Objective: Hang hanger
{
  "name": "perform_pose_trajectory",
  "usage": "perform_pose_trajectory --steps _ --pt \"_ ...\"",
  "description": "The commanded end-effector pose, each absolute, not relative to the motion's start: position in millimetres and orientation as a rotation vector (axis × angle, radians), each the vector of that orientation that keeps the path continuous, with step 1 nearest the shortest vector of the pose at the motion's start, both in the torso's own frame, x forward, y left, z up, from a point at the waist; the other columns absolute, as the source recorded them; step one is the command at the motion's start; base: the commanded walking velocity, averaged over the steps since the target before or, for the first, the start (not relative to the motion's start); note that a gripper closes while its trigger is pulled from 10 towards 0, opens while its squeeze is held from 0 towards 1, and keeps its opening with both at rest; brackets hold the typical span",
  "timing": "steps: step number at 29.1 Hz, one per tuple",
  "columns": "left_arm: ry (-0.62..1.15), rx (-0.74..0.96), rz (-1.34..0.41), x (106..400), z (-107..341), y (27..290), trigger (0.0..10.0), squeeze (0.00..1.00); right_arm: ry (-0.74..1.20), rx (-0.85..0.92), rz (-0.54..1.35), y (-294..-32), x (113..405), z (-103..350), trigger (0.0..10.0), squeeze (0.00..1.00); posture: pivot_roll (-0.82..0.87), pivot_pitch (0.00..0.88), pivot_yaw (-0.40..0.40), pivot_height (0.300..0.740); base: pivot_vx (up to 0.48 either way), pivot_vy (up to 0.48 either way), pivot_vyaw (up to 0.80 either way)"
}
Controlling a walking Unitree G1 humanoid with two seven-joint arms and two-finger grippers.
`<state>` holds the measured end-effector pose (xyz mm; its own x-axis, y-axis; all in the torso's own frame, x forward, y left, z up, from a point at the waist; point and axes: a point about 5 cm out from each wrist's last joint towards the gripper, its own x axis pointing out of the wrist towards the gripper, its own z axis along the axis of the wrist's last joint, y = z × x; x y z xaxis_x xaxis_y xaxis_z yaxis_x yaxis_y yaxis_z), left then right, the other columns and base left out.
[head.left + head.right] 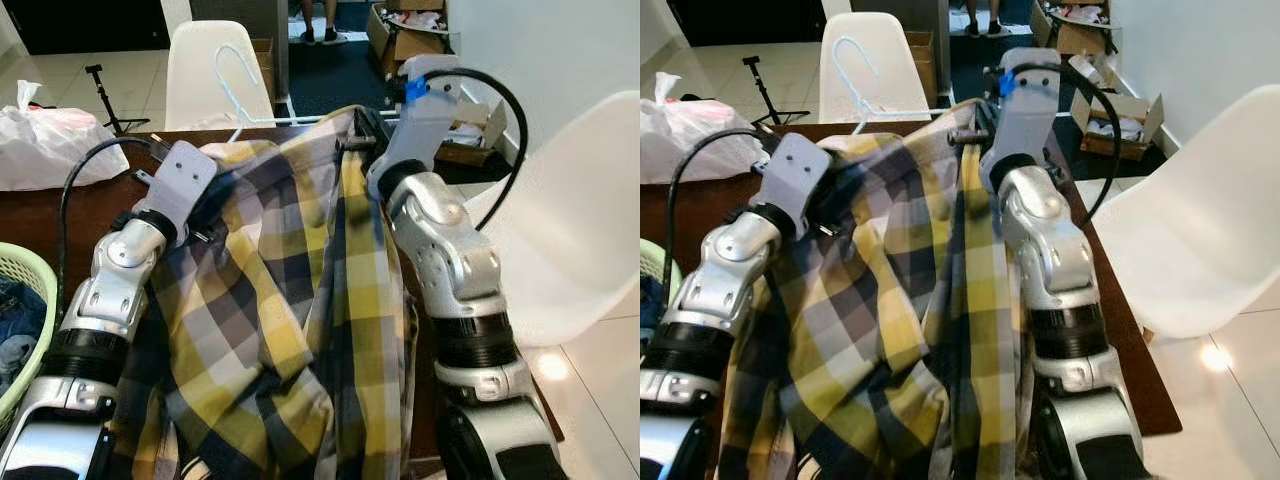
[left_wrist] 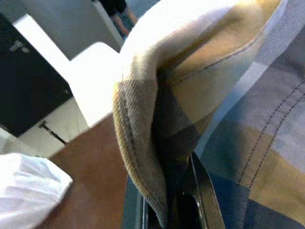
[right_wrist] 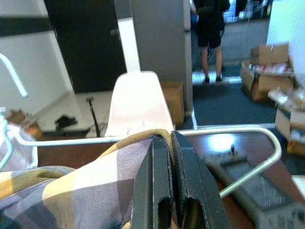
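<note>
A yellow, grey and navy plaid shirt [image 1: 290, 290] hangs between my two grippers above the brown table [image 1: 30, 215]. My right gripper [image 3: 170, 138] is shut on the shirt's upper edge, at the far right of the cloth [image 1: 352, 138]. My left gripper [image 2: 190, 200] is buried in the shirt's folds at the left [image 1: 205, 215], with a seam pinched between its fingers. A white wire hanger [image 1: 235, 75] sticks up behind the shirt, its hook above the collar. Its bar [image 3: 228, 130] runs just beyond my right gripper's tips and bends back toward the table.
A green basket [image 1: 25, 270] with clothes stands at the left, and a white plastic bag [image 1: 45, 140] lies behind it. One white chair [image 1: 200, 70] stands beyond the table and another [image 1: 580, 230] at the right. Cardboard boxes [image 1: 400, 35] and a person's legs [image 1: 320, 20] are at the back.
</note>
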<state>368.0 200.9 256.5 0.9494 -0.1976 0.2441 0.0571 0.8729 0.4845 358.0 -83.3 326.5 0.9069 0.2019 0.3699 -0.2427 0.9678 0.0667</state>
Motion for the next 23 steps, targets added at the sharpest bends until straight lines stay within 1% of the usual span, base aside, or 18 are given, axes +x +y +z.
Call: perform_pose_trajectory --steps 1,2,3,4,5,6,7,8,11,12,14,15,19,20,23 --pt "-0.35 0.474 -0.079 364.5 273.2 209.1 10.0 0.0 -0.457 0.085 0.207 -84.5 356.4 341.5 0.0 0.0 -0.01 0.15 -0.012 0.74 0.0 0.0 0.0" --pt "-0.35 0.474 -0.079 364.5 273.2 209.1 10.0 0.0 -0.457 0.085 0.207 -84.5 356.4 341.5 0.0 0.0 -0.01 0.15 -0.012 0.74 0.0 0.0 0.0" --pt "-0.342 0.483 -0.078 363.7 269.1 208.1 10.0 0.0 -0.38 -0.01 0.25 -77.5 359.6 323.6 0.0 0.0 -0.01 0.15 -0.012 0.74 0.0 0.0 0.0" --pt "-0.342 0.483 -0.078 363.7 269.1 208.1 10.0 0.0 -0.38 -0.01 0.25 -77.5 359.6 323.6 0.0 0.0 -0.01 0.15 -0.012 0.74 0.0 0.0 0.0" --pt "-0.325 0.493 -0.087 363.0 262.1 205.7 10.0 0.0 -0.285 -0.115 0.304 -71.3 360.4 300.3 0.0 0.0 -0.02 0.154 -0.011 0.74 0.0 0.0 0.0" --pt "-0.307 0.504 -0.094 362.4 255.3 203.2 10.0 0.0 -0.179 -0.211 0.375 -65.9 359.2 274.5 7.9 0.0 -0.02 0.154 -0.011 0.74 0.0 0.0 0.0" --pt "-0.307 0.504 -0.094 362.4 255.3 203.2 10.0 0.0 -0.179 -0.211 0.375 -65.9 359.2 274.5 7.9 0.0 -0.02 0.154 -0.011 0.74 0.0 0.0 0.0" --pt "-0.294 0.513 -0.101 361.9 249.9 200.9 10.0 0.0 -0.108 -0.27 0.427 -64.7 354.6 254.3 10.0 0.0 -0.02 0.158 -0.008 0.74 0.0 0.0 0.0" --pt "-0.294 0.513 -0.101 361.9 249.9 200.9 10.0 0.0 -0.108 -0.27 0.427 -64.7 354.6 254.3 10.0 0.0 -0.02 0.158 -0.008 0.74 0.0 0.0 0.0" --pt "-0.285 0.521 -0.105 361.7 246.6 199.4 10.0 0.0 -0.053 -0.319 0.478 -65.4 349.4 239.1 10.0 0.53 -0.02 0.159 -0.008 0.74 0.0 0.0 0.0" --pt "-0.285 0.521 -0.105 361.7 246.6 199.4 10.0 0.0 -0.053 -0.319 0.478 -65.4 349.4 239.1 10.0 0.53 -0.02 0.159 -0.008 0.74 0.0 0.0 0.0" --pt "-0.274 0.534 -0.104 361.7 244.3 199.0 10.0 0.0 -0.011 -0.35 0.522 -67.9 345.4 229.1 10.0 1.0 -0.02 0.162 -0.005 0.74 0.0 0.0 0.0" --pt "-0.266 0.546 -0.105 361.7 242.5 199.0 10.0 0.0 0.013 -0.355 0.552 -71.0 343.3 224.5 10.0 1.0 -0.02 0.164 -0.005 0.74 0.0 0.0 0.0" --pt "-0.258 0.556 -0.109 361.6 240.4 198.7 10.0 0.0 0.023 -0.348 0.6 -75.5 340.6 223.7 10.0 1.0 -0.02 0.166 -0.005 0.74 0.0 0.0 0.0" --pt "-0.251 0.56 -0.114 361.3 238.8 198.9 10.0 0.0 0.022 -0.326 0.645 -80.5 337.6 225.5 10.0 1.0 -0.02 0.167 -0.007 0.74 0.0 0.0 0.0"
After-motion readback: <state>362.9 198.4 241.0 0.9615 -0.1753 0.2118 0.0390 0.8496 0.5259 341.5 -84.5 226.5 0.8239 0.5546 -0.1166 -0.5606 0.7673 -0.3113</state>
